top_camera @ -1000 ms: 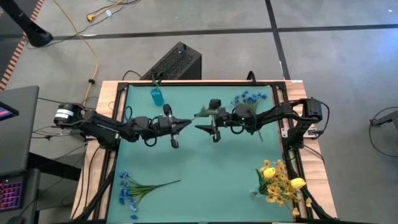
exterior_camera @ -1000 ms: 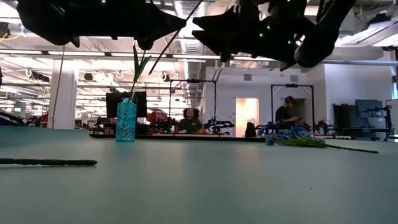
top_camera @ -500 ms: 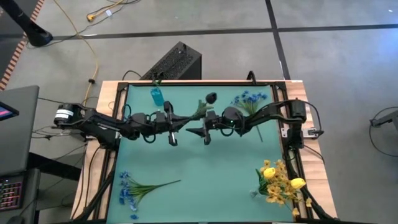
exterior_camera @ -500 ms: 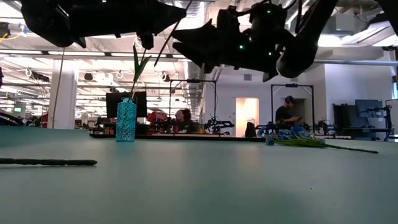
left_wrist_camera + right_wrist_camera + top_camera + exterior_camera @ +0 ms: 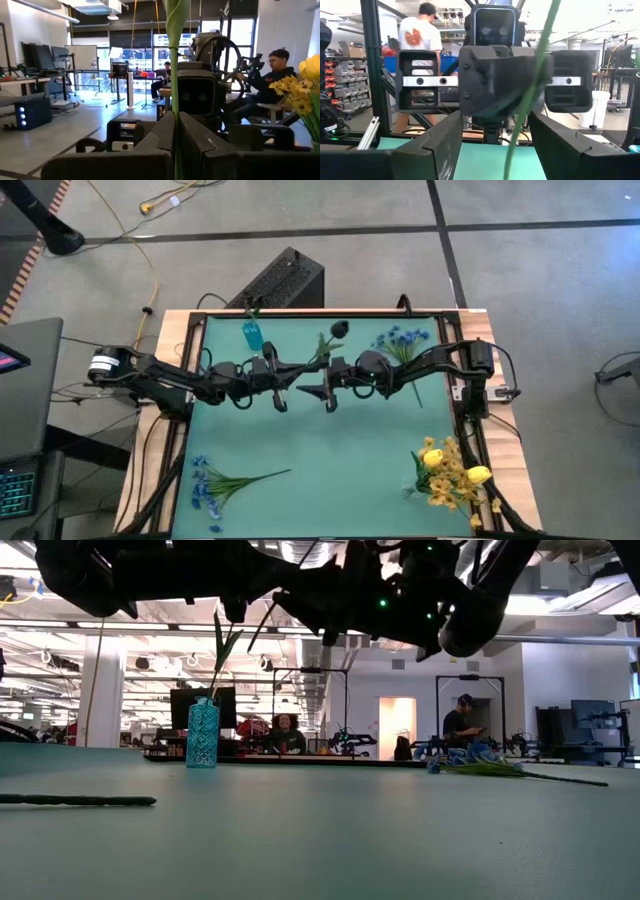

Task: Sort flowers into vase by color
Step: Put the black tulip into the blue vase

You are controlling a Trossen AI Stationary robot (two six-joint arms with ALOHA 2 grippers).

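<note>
A sprig with a dark, near-black bud (image 5: 338, 330) and green leaves is held above the table's middle by my left gripper (image 5: 297, 377), which is shut on its thin stem (image 5: 174, 107). My right gripper (image 5: 313, 387) faces it from the table's right. It is open, with its fingers on either side of the same stem (image 5: 529, 95). A blue vase (image 5: 252, 333) stands near the far edge with a leafy stem in it, and shows in the low view (image 5: 202, 732). Blue blossom sprigs (image 5: 400, 340) lie far right, another blue sprig (image 5: 222, 480) near left, and yellow flowers (image 5: 450, 470) near right. My left gripper pinches the sprig's green stem (image 5: 175, 131) between its two fingers, some way below the leaves. It comes in level from the table's left, with the fingers across the stem. The sprig is lifted clear of the table, its bud end pointing up and toward the far edge.
Black rails (image 5: 175, 440) frame the green mat. A black box (image 5: 285, 280) sits beyond the far edge. In the low view a loose stem (image 5: 75, 801) lies on the mat at the left. People sit at desks in the room behind.
My right gripper has moved toward the table's left, up to my left gripper, and its open fingers now stand around the stem. The sprig's bud end has swung a little toward the far edge.
</note>
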